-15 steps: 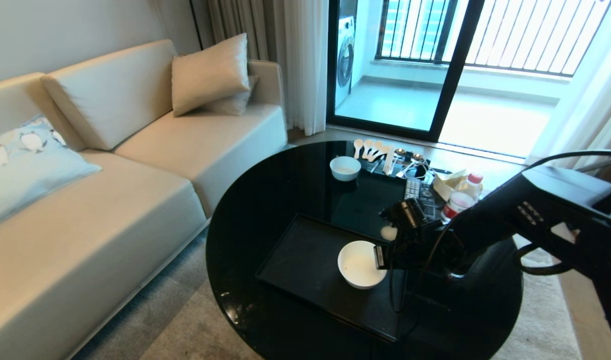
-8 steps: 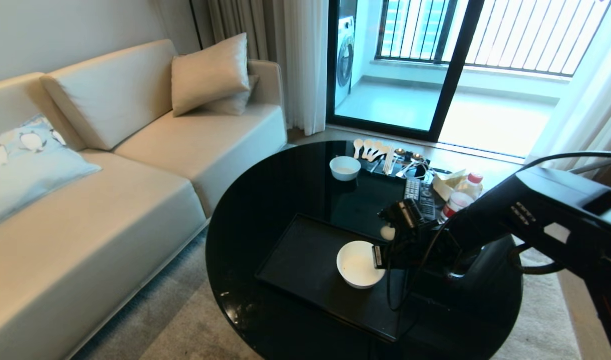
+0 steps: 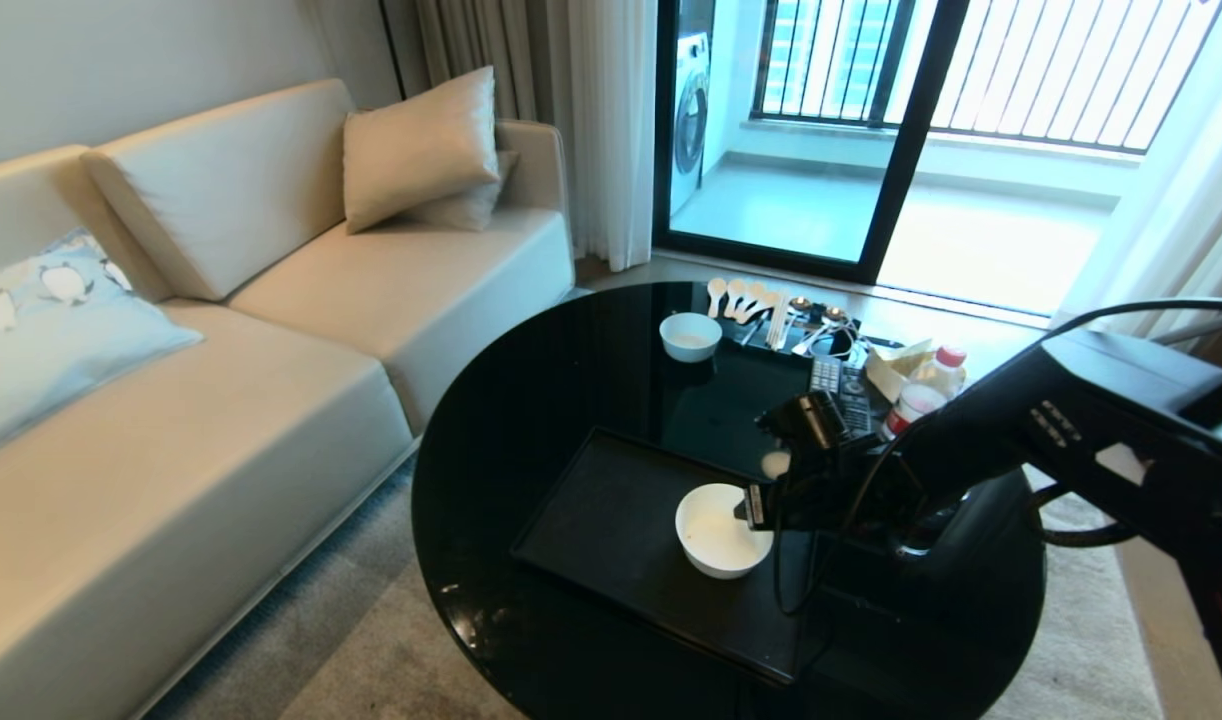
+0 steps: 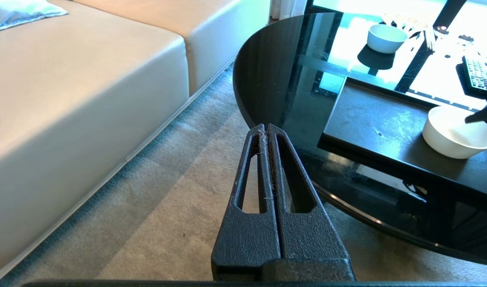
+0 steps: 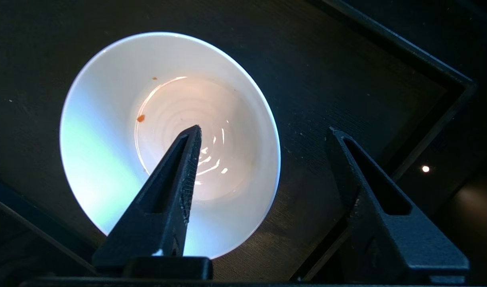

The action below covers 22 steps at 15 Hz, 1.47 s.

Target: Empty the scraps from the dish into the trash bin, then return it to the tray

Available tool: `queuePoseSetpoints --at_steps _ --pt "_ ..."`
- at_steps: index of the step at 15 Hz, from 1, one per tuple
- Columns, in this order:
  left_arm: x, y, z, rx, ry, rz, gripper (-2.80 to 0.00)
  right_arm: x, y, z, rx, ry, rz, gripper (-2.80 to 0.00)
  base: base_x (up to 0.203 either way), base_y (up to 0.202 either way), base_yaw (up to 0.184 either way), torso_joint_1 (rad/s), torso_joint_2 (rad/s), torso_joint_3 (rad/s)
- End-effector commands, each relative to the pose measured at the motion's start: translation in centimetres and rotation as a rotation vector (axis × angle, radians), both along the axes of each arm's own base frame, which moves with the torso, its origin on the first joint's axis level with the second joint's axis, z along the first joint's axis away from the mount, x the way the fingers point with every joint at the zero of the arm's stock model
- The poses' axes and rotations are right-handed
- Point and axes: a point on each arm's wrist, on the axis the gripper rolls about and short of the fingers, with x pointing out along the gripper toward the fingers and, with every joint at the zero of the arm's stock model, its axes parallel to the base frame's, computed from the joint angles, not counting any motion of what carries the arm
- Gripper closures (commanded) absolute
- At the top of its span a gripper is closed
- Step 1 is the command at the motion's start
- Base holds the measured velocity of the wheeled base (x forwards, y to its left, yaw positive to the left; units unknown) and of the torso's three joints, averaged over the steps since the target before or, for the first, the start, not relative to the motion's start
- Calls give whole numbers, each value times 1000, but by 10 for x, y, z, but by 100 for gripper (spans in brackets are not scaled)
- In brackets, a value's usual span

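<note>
Left hand (image 4: 266, 131) is hanging by the sofa, fingers pressed together. White dish (image 3: 719, 529) is sitting upright on the black tray (image 3: 611, 520), only orange specks inside. Right hand (image 5: 263, 133) is straddling its rim, fingers spread.

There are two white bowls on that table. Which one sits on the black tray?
The larger, deeper white bowl nearer the robot, beside its right gripper. It sits on the tray; the smaller bowl stands on the bare table farther off.
</note>
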Motion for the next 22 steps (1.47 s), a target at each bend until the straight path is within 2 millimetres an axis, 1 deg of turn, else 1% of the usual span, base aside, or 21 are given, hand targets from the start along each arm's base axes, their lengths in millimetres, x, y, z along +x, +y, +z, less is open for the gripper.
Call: queuePoseSetpoints --at_steps 1,3,5,8,11,15,18,19,21,22 --pt "0 0 0 -1 -1 0 0 -1 0 17 17 -42 0 -280 0 0 0 0 0 0" --pt "0 0 0 -1 -1 0 0 -3 -1 33 29 -79 3 -280 0 0 0 0 0 0" --pt "0 0 0 -1 -1 0 0 -7 -3 54 42 -123 8 -280 0 0 0 0 0 0" --pt "0 0 0 -1 -1 0 0 -24 -11 81 22 -182 46 -280 0 0 0 0 0 0" --pt "0 0 0 -1 -1 0 0 -54 -23 102 9 -225 71 -280 0 0 0 0 0 0" --pt "0 0 0 -1 -1 0 0 -94 -43 117 -9 -288 100 -280 0 0 0 0 0 0" --pt "0 0 0 -1 -1 0 0 -127 -58 124 -8 -300 101 -280 0 0 0 0 0 0" --pt "0 0 0 -1 -1 0 0 -137 -62 126 -7 -304 101 0 0 0 0 0 0 0" --pt "0 0 0 -1 -1 0 0 -154 -71 130 -5 -315 94 0 0 0 0 0 0 0" --pt "0 0 0 -1 -1 0 0 -159 -76 130 -7 -319 83 0 0 0 0 0 0 0"
